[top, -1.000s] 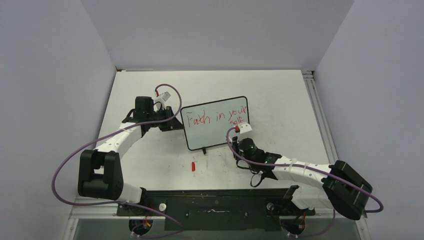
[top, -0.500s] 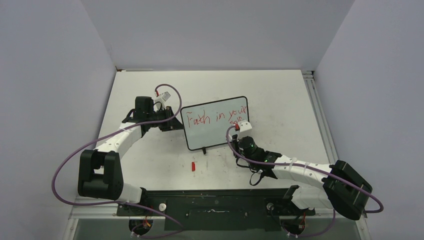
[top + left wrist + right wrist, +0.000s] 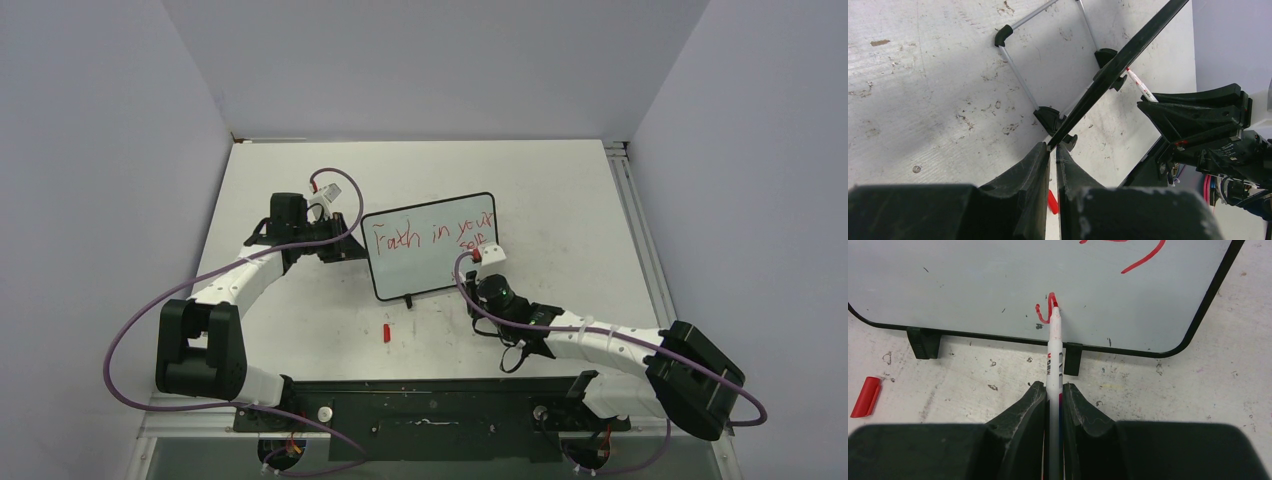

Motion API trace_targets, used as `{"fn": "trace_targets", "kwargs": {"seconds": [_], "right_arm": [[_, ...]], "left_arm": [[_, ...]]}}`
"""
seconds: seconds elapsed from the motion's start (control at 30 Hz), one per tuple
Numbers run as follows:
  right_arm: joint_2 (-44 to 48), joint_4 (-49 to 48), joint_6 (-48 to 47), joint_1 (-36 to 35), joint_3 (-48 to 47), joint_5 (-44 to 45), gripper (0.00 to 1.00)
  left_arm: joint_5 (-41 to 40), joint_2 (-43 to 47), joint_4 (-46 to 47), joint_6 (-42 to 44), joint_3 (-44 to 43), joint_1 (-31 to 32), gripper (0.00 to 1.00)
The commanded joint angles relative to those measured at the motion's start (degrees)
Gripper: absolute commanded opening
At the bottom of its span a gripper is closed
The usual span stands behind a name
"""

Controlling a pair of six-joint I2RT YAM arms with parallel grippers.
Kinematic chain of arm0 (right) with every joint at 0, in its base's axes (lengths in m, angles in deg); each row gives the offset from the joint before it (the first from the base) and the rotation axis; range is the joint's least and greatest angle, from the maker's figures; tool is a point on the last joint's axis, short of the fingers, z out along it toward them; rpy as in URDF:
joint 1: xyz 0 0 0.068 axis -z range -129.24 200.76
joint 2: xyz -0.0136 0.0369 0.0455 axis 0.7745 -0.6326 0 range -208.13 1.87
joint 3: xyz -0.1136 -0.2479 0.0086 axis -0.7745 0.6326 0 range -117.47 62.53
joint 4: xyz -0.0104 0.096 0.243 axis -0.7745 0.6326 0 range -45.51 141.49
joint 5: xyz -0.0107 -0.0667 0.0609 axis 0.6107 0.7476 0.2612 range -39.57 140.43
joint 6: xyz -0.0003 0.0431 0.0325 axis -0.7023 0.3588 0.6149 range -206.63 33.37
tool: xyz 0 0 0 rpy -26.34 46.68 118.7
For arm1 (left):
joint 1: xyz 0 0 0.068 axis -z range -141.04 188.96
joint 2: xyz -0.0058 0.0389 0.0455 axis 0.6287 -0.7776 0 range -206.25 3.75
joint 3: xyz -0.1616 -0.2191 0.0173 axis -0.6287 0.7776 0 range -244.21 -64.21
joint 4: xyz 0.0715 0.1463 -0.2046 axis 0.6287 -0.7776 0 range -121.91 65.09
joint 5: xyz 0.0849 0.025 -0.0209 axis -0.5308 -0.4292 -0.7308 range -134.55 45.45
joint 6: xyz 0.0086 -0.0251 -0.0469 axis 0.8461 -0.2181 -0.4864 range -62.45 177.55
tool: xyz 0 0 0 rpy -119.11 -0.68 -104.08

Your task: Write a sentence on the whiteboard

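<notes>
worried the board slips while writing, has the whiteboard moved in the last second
No. The whiteboard keeps the same place and angle against the red cap lying in front of it.

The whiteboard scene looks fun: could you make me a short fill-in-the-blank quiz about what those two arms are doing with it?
1. The right gripper holds a marker that writes in ____ ink.
2. The left gripper clamps the whiteboard by its thin ____ frame.
3. In the right wrist view, ____ small feet show under the board's lower edge.
Missing words: red, black, two.
</notes>
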Motion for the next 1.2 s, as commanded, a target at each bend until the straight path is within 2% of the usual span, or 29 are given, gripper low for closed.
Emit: {"fn": "trace_targets", "kwargs": {"seconds": [0.0, 0.47, 1.17], "right_arm": [[1.8, 1.3, 1.5, 0.5, 1.0, 0.5, 0.05], [2.5, 1.7, 1.8, 0.4, 1.4, 1.3, 0.05], [1.0, 1.0, -3.4, 3.3, -4.2, 0.9, 0.05]], "left_arm": [[-0.5, 2.0, 1.0, 1.1, -2.1, 0.0, 0.09], [-0.5, 1.9, 1.1, 1.1, -2.1, 0.0, 0.09], [-0.7, 1.9, 1.0, 1.1, -2.1, 0.0, 0.09]]}}
